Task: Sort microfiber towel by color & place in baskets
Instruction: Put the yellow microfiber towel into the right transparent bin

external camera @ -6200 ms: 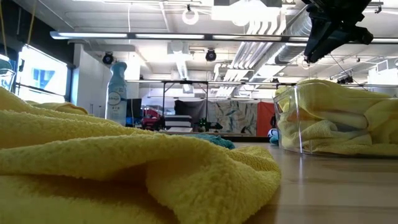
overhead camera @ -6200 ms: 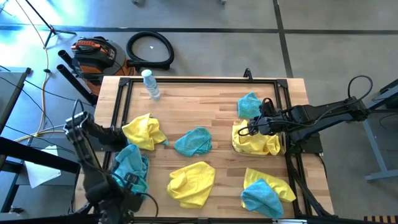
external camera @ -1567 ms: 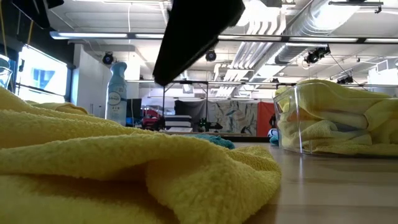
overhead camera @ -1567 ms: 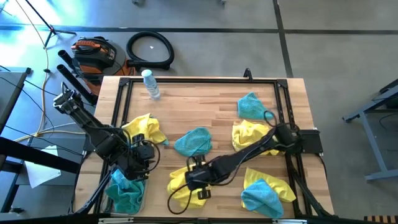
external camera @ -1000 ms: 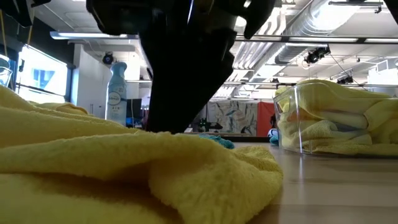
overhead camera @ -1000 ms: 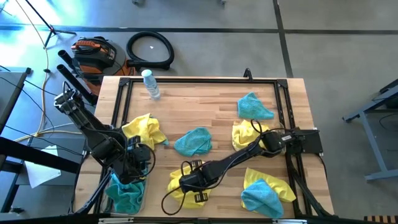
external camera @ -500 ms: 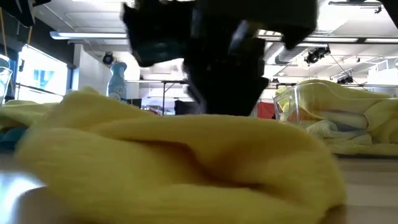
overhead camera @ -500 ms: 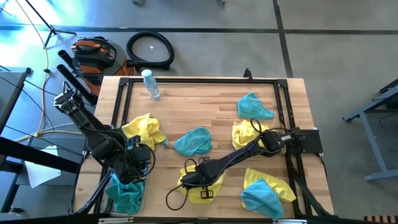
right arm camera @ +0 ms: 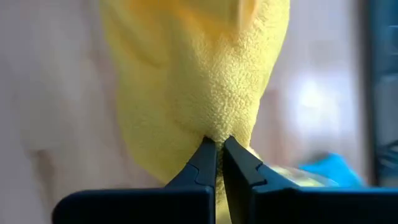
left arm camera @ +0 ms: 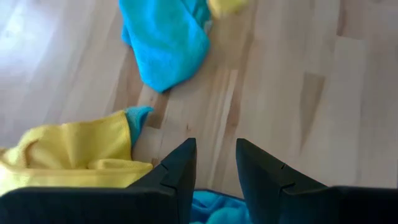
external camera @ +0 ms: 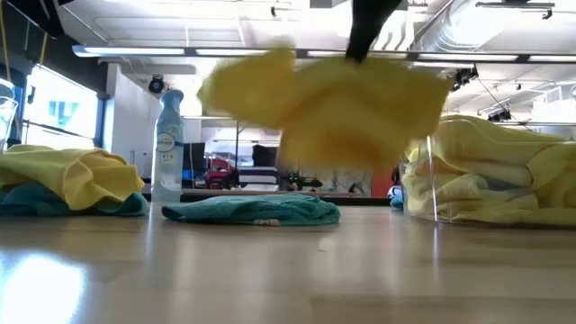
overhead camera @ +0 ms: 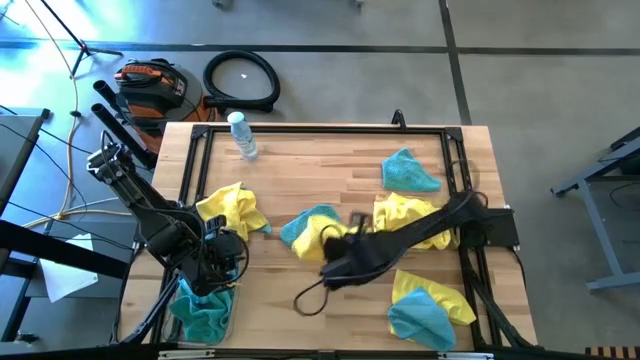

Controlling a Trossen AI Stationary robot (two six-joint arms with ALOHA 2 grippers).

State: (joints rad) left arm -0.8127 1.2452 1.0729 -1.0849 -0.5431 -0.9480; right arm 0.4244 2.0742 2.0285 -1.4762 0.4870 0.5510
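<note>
- Right gripper (right arm camera: pixel 216 148): jaws clamped on a yellow towel (right arm camera: pixel 199 81), which hangs clear of the table (external camera: pixel 288 279); in the low view the cloth (external camera: pixel 333 99) sits in the upper centre of the frame, blurred.
- High view: the right arm crosses the frame centre, its gripper (overhead camera: pixel 335 262) just right of a teal towel (overhead camera: pixel 305 226) lying flat on the wood.
- Left gripper (left arm camera: pixel 214 165): jaws partly apart, gripping nothing; it hovers at the lower left over the left basket (overhead camera: pixel 228 322), which holds teal cloth (overhead camera: pixel 200 310).
- Yellow towel pile (overhead camera: pixel 232 208) with a teal edge, left of centre.
- Right basket (external camera: pixel 423 193): heaped with yellow cloths (overhead camera: pixel 412 222), right of centre.
- Lower right: a yellow-and-teal pair (overhead camera: pixel 428 306), touching.
- Far right: a lone teal towel (overhead camera: pixel 408 172).
- Far left: a bottle (overhead camera: pixel 241 135), upright.
</note>
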